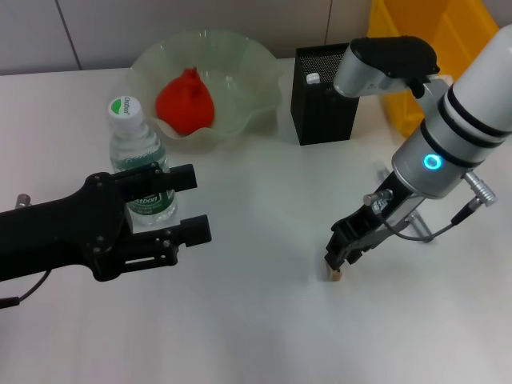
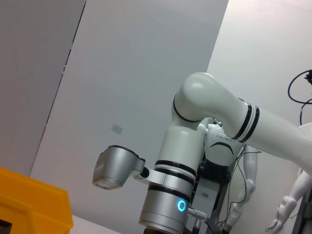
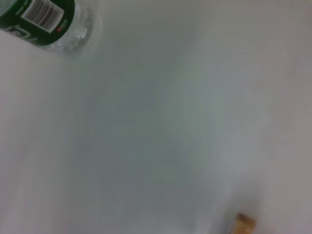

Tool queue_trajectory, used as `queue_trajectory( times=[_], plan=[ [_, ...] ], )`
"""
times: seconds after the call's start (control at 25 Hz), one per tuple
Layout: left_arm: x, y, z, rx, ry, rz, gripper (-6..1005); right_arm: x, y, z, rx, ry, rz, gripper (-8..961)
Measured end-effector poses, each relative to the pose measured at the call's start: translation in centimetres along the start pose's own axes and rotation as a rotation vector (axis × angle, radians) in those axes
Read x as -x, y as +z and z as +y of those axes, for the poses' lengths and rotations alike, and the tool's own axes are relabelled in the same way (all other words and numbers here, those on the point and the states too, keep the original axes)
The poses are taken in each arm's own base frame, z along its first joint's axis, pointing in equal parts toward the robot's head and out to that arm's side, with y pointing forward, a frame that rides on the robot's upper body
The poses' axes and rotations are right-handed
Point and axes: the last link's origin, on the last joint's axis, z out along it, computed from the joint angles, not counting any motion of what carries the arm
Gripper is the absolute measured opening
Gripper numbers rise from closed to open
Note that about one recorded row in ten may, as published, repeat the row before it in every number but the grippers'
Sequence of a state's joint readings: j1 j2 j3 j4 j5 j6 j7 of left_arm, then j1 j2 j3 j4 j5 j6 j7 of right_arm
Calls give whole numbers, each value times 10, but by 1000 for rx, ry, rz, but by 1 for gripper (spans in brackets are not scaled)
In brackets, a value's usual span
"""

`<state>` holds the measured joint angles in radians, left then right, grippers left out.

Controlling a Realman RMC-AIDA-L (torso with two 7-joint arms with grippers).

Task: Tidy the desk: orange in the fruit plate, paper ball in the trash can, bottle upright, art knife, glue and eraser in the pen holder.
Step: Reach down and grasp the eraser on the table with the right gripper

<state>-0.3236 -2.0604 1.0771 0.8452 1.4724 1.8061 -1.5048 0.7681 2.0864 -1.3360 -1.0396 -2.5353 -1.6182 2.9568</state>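
In the head view the pen holder [image 1: 324,96] stands at the far side of the white table [image 1: 256,336], and everything else can be placed from it. The fruit plate [image 1: 240,72] sits just to its left with the orange [image 1: 186,102] inside; the yellow trash can [image 1: 432,48] rises behind and to its right, partly hidden by the right arm. The bottle [image 1: 141,164] stands upright well to the left and nearer than the pen holder, green-and-white cap on top. The left gripper [image 1: 186,204] lies in front of the bottle, its two fingers spread apart with nothing between them (whether they touch the bottle cannot be told). Nearer than the pen holder and slightly right of it, the right gripper [image 1: 340,258] points down at the table, its fingers close together around the small tan eraser [image 1: 334,275], which appears to touch the table. The left wrist view shows the right arm, a white robot behind it, a grey wall and a corner of the trash can [image 2: 34,204]. The right wrist view shows the table [image 3: 156,117], the bottle [image 3: 46,22] at one edge and the eraser [image 3: 243,223] at the opposite one.
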Motion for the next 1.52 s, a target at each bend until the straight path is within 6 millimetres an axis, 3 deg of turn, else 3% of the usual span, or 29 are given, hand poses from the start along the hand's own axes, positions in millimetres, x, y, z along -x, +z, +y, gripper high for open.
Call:
queue_trajectory(
  times=[1.52],
  plan=[
    [4, -6, 1, -9, -1, 16, 777, 2, 3, -7, 5, 49, 24, 260]
  ],
)
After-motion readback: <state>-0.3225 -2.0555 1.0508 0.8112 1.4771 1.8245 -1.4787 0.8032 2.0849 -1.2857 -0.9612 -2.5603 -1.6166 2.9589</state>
